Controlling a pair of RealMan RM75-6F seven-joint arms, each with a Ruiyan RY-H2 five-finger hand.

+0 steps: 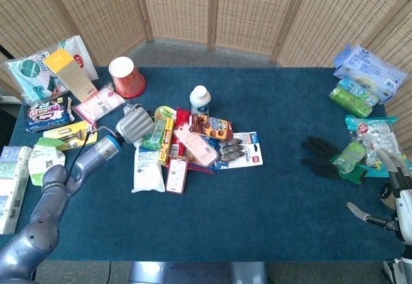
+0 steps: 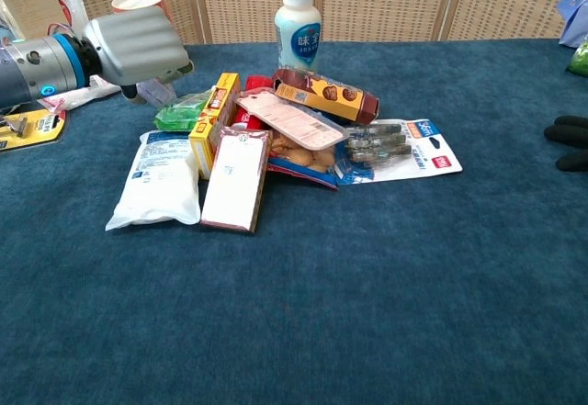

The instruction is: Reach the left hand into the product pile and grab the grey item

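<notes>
Left hand: my left hand [image 1: 134, 127] sits at the left edge of the product pile, back of the hand up, fingers [image 2: 180, 67] curled downward over the small grey translucent packet [image 2: 158, 90].
Grip: I cannot tell whether the fingers have actually closed on the packet; the palm hides the contact in both views.
Grey item: only a sliver shows under the hand in the chest view, just left of the green wrapped packet [image 2: 182, 110] and behind the white soft pouch [image 2: 158, 180].
Pile: yellow narrow box [image 2: 210, 121], pink flat card pack [image 2: 290, 118] and brown snack box [image 2: 326, 95] lie stacked to the right; white bottle with blue label [image 2: 299, 28] stands behind them.
Right hand: my right hand [image 1: 394, 194] hangs off the desk's near right corner, fingers apart, holding nothing.
Desk: blue carpeted desk [image 1: 270, 194].
Nearby: red paper cup [image 1: 125, 76] stands behind the left hand, apart from it.
</notes>
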